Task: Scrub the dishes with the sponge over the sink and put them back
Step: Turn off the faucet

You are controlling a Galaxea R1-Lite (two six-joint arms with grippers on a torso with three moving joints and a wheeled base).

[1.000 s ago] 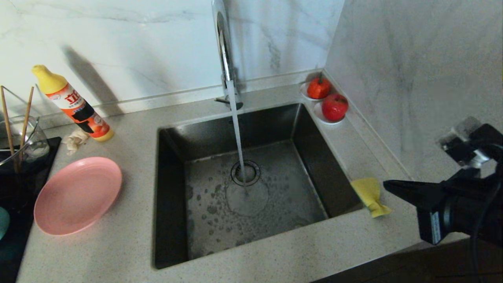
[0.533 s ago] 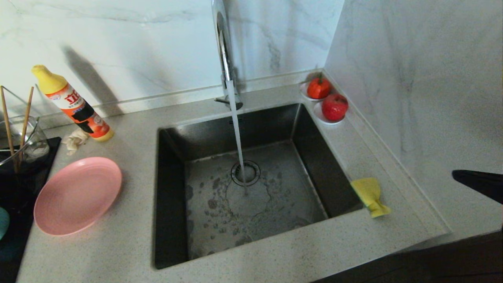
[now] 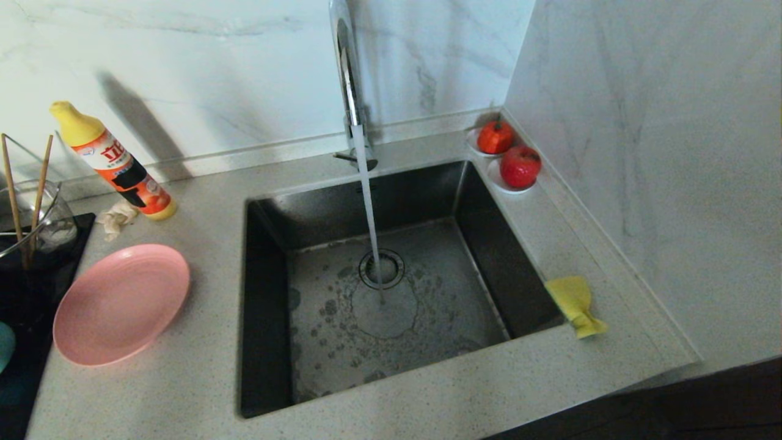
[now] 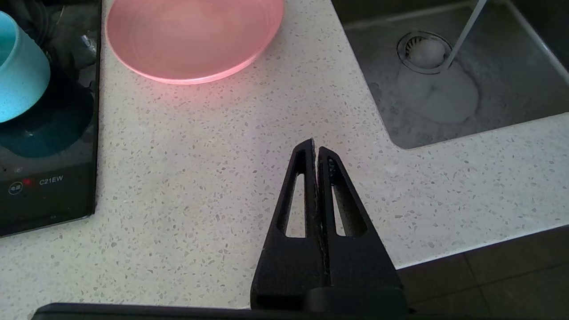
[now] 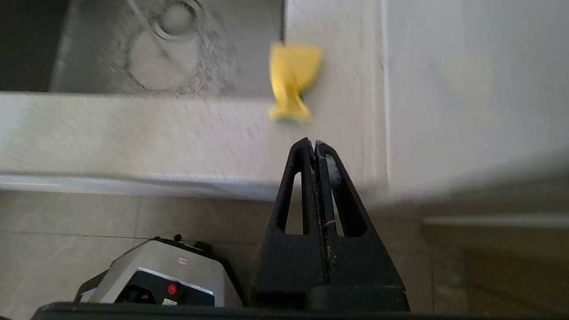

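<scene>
The pink plate (image 3: 120, 303) lies on the counter left of the sink (image 3: 269, 305), into which the faucet (image 3: 347, 79) runs water. A teal bowl (image 4: 18, 80) sits on the black hob at the far left. Two chopsticks (image 3: 11, 195) stand in a glass container. The crumpled yellow sponge (image 3: 574, 304) lies on the sink's right rim. Neither arm appears in the head view. My left gripper (image 4: 316, 148) is shut and empty above the counter's front edge, near the plate. My right gripper (image 5: 313, 144) is shut and empty, off the counter's front edge, short of the sponge (image 5: 291, 82).
A yellow-capped detergent bottle (image 3: 116, 165) stands in front of the back wall with a crumpled scrap (image 3: 118, 217) beside it. Two white saucers with red fruit (image 3: 510, 156) sit in the back right corner. A marble wall (image 3: 660, 153) closes the right side. The robot's base (image 5: 151, 278) shows below.
My right arm has drawn back from beside the sponge and left the head view on the right. The sponge, plate and running water stay as they were.
</scene>
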